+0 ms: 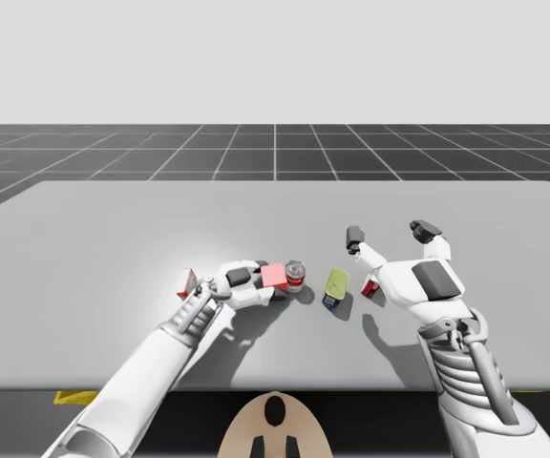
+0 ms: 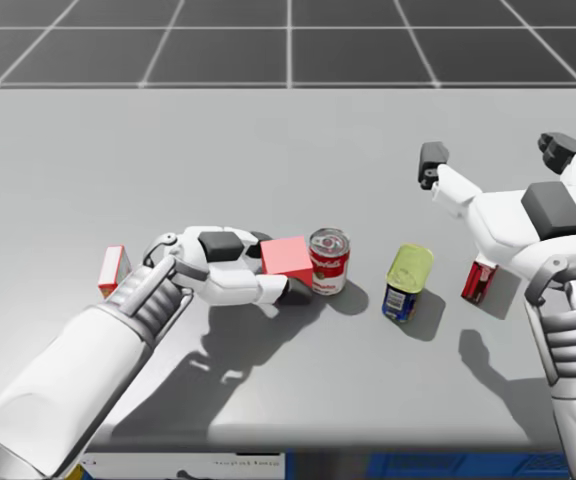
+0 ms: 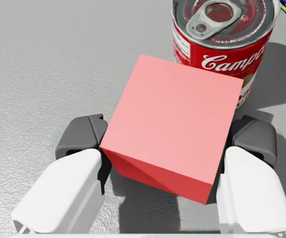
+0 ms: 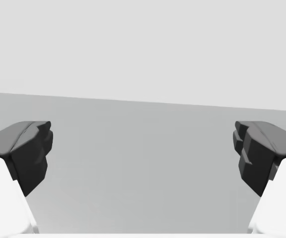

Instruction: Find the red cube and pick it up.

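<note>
Grey table (image 1: 113,239) | red cube (image 3: 175,126) clamped in left gripper (image 3: 168,140) | right gripper (image 4: 143,148) spread wide

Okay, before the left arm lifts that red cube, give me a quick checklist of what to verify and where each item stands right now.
1. Red cube sits between the left gripper fingers: ok.
2. Both fingers touch the cube from opposite sides, as the left wrist view shows: ok.
3. Gap between the cube and the red can just ahead of it: cannot tell, they look very close.
4. Cube already off the table: cannot tell.
5. Right gripper open, raised and well apart from the cube: ok.
</note>
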Robot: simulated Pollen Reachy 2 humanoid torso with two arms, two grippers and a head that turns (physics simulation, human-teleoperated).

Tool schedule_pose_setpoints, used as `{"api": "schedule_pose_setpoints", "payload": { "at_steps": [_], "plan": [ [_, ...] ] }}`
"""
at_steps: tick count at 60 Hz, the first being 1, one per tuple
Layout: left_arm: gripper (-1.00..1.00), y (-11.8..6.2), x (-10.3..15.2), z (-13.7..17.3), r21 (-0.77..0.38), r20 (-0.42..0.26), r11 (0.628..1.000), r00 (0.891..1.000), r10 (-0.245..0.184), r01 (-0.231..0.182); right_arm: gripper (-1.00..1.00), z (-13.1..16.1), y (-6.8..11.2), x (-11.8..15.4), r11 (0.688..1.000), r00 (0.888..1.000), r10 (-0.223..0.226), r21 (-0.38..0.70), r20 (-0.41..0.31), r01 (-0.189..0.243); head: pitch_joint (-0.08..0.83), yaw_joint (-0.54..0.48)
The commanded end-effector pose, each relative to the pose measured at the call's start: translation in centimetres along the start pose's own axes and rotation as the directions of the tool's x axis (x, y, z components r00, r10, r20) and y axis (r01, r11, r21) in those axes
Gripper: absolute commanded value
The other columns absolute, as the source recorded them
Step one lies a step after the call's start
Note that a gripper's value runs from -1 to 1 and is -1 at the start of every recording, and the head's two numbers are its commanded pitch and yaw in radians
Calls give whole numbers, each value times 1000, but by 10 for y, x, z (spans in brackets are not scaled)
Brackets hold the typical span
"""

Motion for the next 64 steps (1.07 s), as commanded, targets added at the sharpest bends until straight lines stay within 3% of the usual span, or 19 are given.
{"api": "schedule_pose_setpoints", "payload": {
  "at_steps": [1,13,23,30,35,37,45,55,59,60,64],
  "plan": [
    [1000,-11,-10,-5,-35,-17,999,1000,8,-9,-1000,0,2,-1,1000,1000,-8,0,-2,8,547,4],
    [1000,-13,-8,0,-34,-16,999,1000,-8,7,-1000,0,2,-1,1000,1000,-7,-1,1,7,418,0],
    [1000,-9,0,8,-27,-7,999,1000,-18,18,-1000,1,1,-1,1000,1000,-9,-4,1,9,365,-1],
    [1000,-1,15,22,-8,6,1000,1000,-23,23,-1000,1,1,-1,1000,1000,-12,-3,-1,12,357,-2],
    [1000,6,35,41,22,42,999,998,-40,39,-1000,1,1,-1,1000,1000,-15,3,0,15,353,-3],
    [1000,8,42,48,31,59,999,997,-46,44,-1000,1,1,-1,1000,1000,7,2,11,-7,351,-3],
    [1000,12,67,72,75,116,995,990,-78,70,-1000,1,-1,-1,1000,1000,-5,22,6,5,344,-3],
    [1000,13,105,113,156,240,984,963,-120,83,-1000,3,-4,-1,998,1000,-1,55,20,-1,332,-6],
    [1000,10,122,132,186,299,979,944,-139,85,-1000,3,-4,-1,998,1000,4,56,23,-5,328,-7],
    [1000,8,131,142,204,329,975,933,-148,83,-1000,3,-4,-1,998,1000,6,60,25,-8,327,-7],
    [1000,4,144,154,222,369,971,915,-162,83,-1000,3,-4,-2,998,999,11,67,30,-13,326,-6]
  ]
}}
